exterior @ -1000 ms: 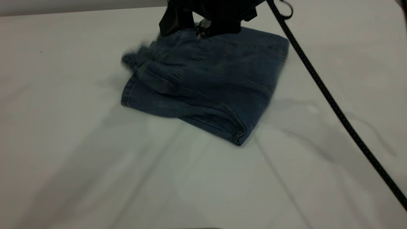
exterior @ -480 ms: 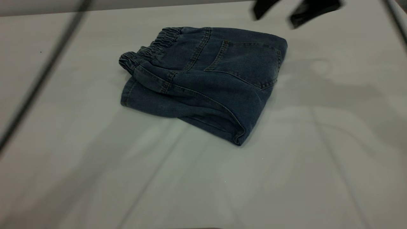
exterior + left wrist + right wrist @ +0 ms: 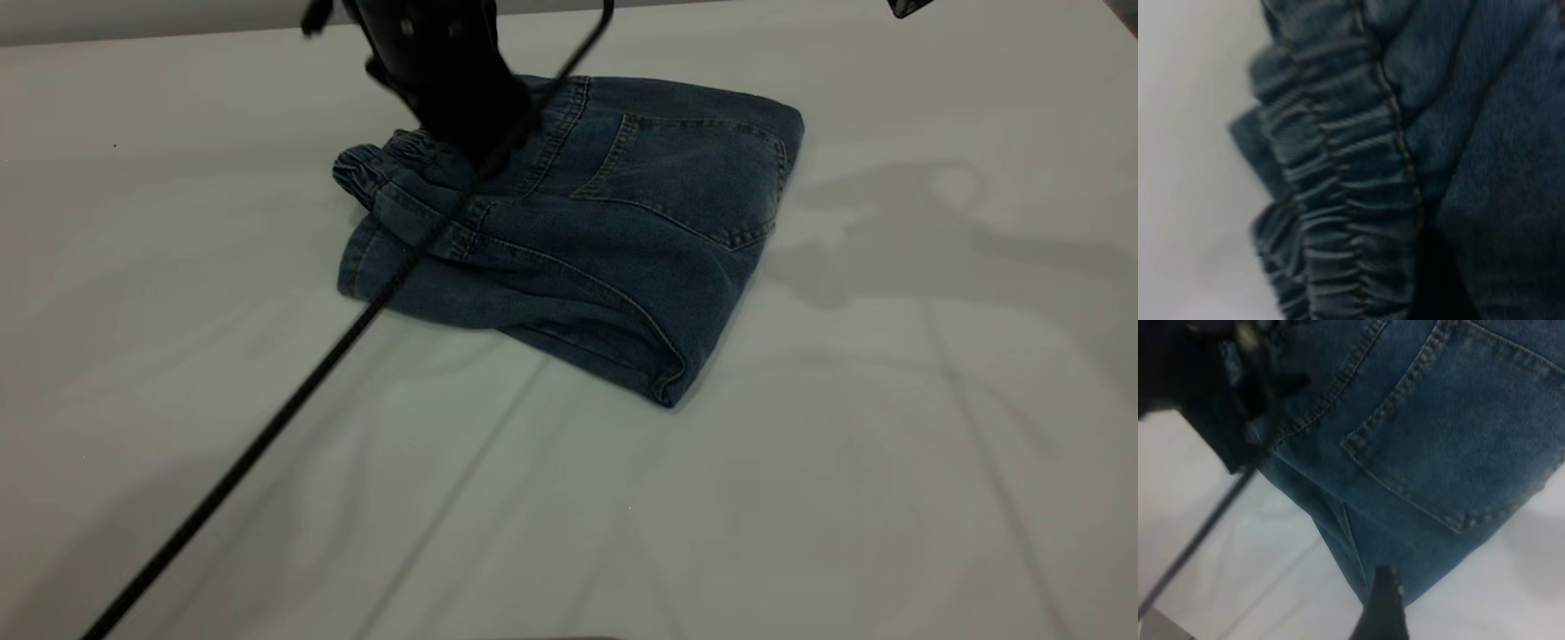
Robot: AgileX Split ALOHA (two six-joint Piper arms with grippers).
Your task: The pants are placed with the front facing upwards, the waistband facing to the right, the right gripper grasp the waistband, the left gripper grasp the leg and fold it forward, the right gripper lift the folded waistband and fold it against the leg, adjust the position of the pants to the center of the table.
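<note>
The pants [image 3: 613, 231] lie folded in a compact bundle on the table [image 3: 800, 498], back pocket [image 3: 693, 169] up. The ruffled waistband [image 3: 373, 164] is on the left side of the bundle. My left gripper [image 3: 484, 147] hangs low over the waistband, its black body hiding the far part of the band. In the left wrist view the gathered waistband [image 3: 1338, 200] fills the picture, very close. My right gripper [image 3: 907, 5] shows only as a black sliver at the far right corner, off the pants. In its wrist view, the right gripper's finger shows at the bundle's corner, below the pocket [image 3: 1471, 433].
A black cable [image 3: 293, 391] runs slantwise from the left arm, over the bundle's near left corner, down to the near left of the table. The left arm [image 3: 1211, 393] also shows in the right wrist view. Bare tabletop lies all round the pants.
The right gripper left the top of the bundle and drew off to the far right. The left arm swung in over the waistband with its cable. The pants have settled flat.
</note>
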